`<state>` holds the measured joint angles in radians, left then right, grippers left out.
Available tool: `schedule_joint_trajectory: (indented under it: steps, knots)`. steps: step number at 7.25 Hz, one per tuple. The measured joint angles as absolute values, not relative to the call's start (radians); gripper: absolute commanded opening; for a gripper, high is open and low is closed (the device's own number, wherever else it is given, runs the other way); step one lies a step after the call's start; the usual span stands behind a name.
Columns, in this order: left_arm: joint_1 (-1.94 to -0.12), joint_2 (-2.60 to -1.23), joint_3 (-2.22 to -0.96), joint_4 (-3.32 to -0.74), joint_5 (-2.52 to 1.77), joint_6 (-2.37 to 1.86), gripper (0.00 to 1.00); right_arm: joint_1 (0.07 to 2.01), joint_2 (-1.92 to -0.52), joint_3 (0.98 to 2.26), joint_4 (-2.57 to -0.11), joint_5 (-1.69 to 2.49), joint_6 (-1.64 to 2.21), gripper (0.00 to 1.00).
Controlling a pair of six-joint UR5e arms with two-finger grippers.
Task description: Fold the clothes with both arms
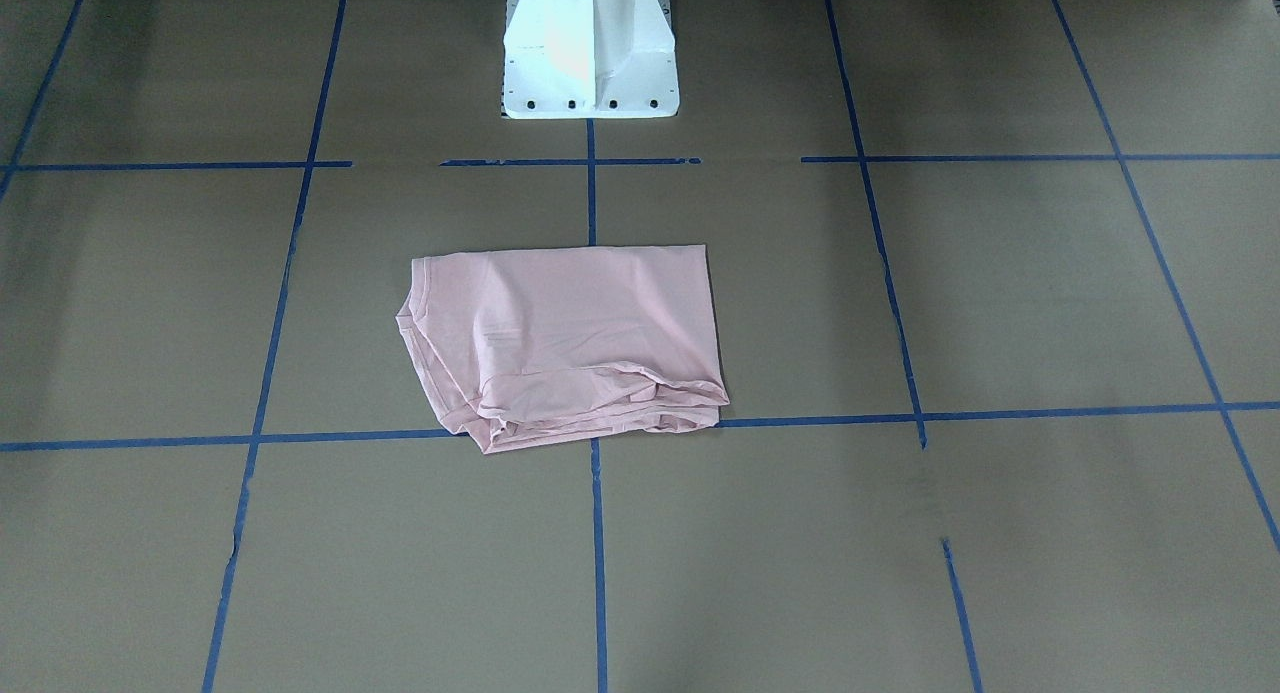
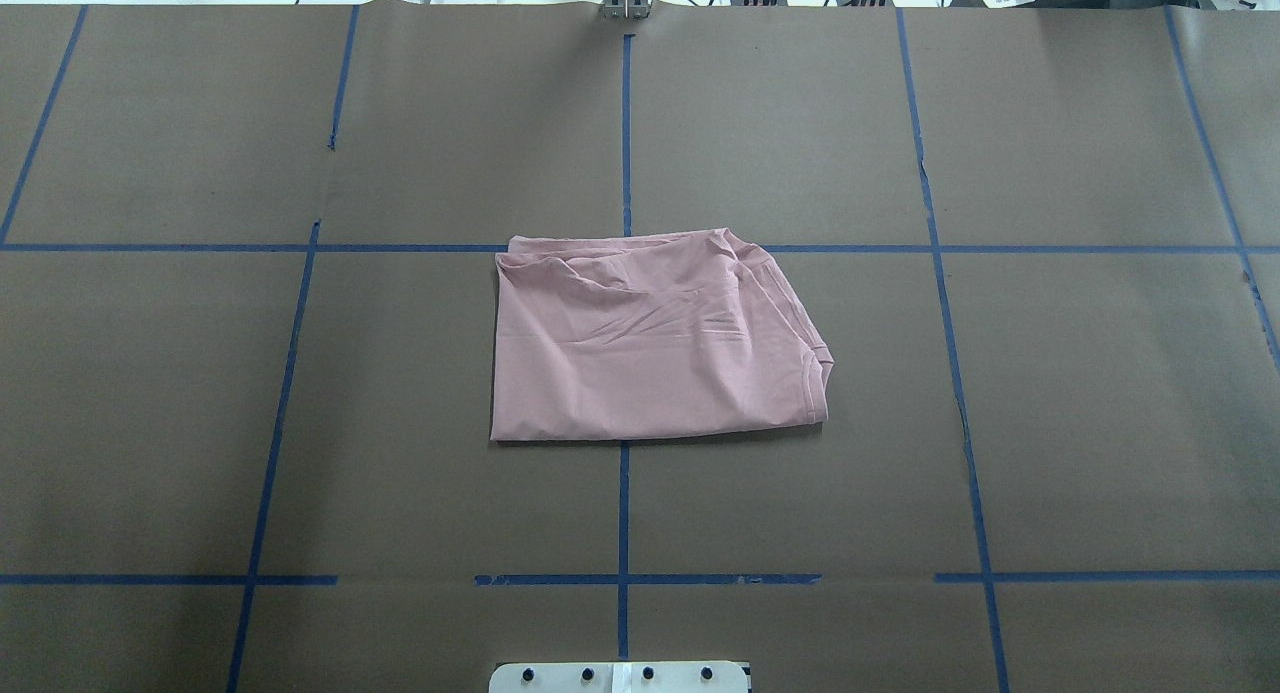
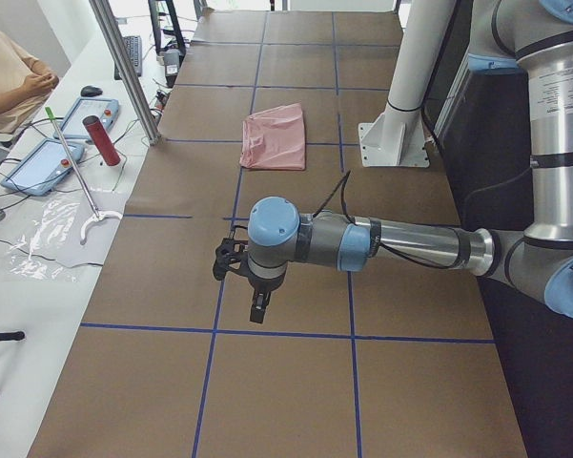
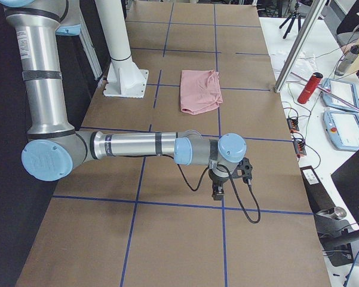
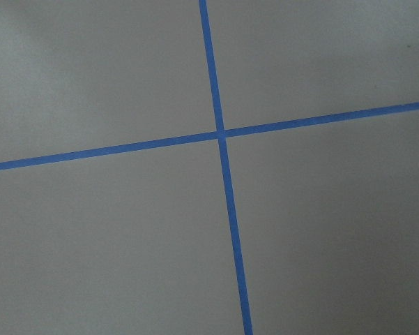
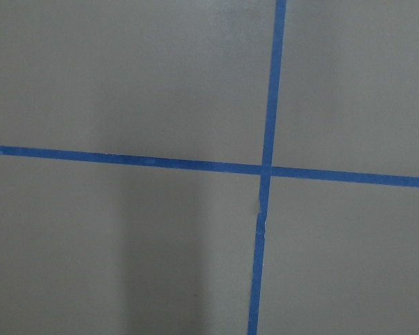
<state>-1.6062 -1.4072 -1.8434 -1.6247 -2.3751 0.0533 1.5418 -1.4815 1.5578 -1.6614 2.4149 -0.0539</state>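
The light pink T-shirt (image 1: 570, 338) lies folded into a rough rectangle at the middle of the brown table; it also shows in the overhead view (image 2: 650, 343) and both side views (image 3: 275, 136) (image 4: 201, 89). Its print and lettering are hidden. My left gripper (image 3: 257, 310) hangs over bare table far from the shirt, seen only in the left side view. My right gripper (image 4: 218, 191) does the same at the other end, seen in the right side view and at the top edge of the left side view. I cannot tell whether either is open or shut. Both wrist views show only table and blue tape.
The white pedestal base (image 1: 590, 53) stands behind the shirt. Blue tape lines (image 2: 624, 123) grid the table. A side bench holds tablets (image 3: 40, 167), a red bottle (image 3: 102, 140) and cables. A metal post (image 3: 124, 67) stands at the table's edge. A person (image 3: 10, 76) sits there.
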Motion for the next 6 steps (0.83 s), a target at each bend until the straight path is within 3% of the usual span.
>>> schedule_joint_trajectory:
  steps: [6]
  knots:
    - [-1.606, -1.394, -1.838, -1.626, -2.370, 0.059, 1.00, 1.544, -1.500, 1.597, -1.666, 2.416, -0.047, 1.00]
